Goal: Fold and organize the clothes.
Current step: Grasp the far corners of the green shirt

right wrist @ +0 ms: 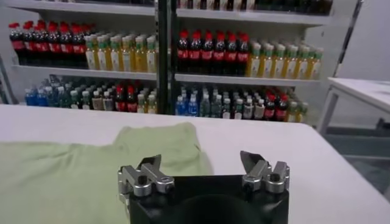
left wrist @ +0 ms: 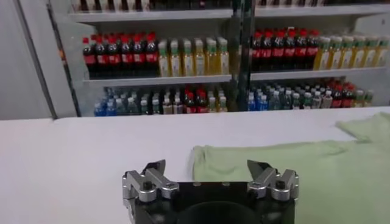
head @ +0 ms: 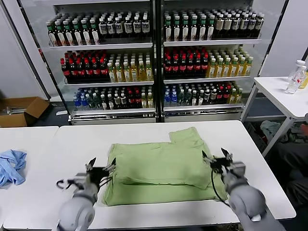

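Shirt partly folded on the counter, both tools spread and empty at its side edges.

Counter [head: 144, 132] carries our light green polo shirt [head: 161, 166] near its front middle, already doubled over itself with one sleeve still poking out toward the fridge shelves [head: 154, 57]. We judge the next fold needs both sides pinched at matching points along the near hem, through every layer, then lifted level together so the soft cloth does not skew or drag. Our left tool [head: 100, 169] hovers at the shirt's left edge, fingers released, holding nothing; our right tool [head: 215, 161] sits over the right edge, likewise spread and empty. Both wrists point forward, low over the counter, roughly level with each other.
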